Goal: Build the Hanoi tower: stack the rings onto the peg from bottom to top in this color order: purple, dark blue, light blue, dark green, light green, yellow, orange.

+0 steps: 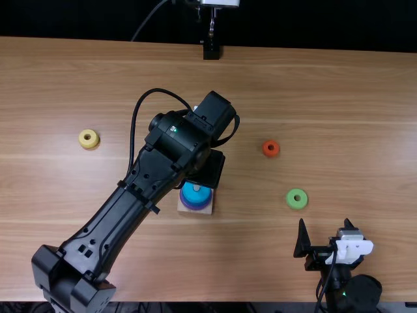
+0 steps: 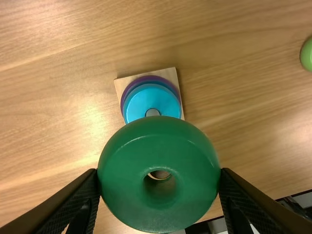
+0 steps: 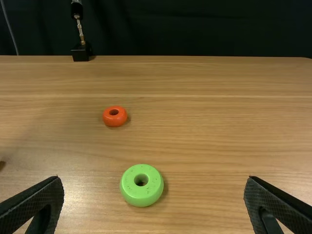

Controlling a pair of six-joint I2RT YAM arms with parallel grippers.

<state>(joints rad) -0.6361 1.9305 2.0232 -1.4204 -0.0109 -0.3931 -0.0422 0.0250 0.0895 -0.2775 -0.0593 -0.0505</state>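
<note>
Bringing the dark green ring onto the peg: alignment is the main risk

Left of the base and farther back, the yellow ring (image 1: 83,141) lies flat on the surface (image 1: 52,189). The left tool (image 2: 159,183) is closed around the dark green ring (image 2: 122,195), above the surface near the base (image 2: 170,74). On the base's peg (image 2: 152,112) sit purple (image 2: 152,77), what seems to be dark blue, and light blue (image 2: 139,100). If the dark green hole is off-centre on lowering, its underside could catch the peg's tip and tip or twist the ring out of the grip. Lowering too far might knock the stack with the fingertips. Right of the base lie the orange ring (image 3: 114,121), farther back, and the light green ring (image 3: 141,196). Taking orange early would break the order. The right tool (image 3: 154,181), nearer and farther right, is open and empty.
</note>
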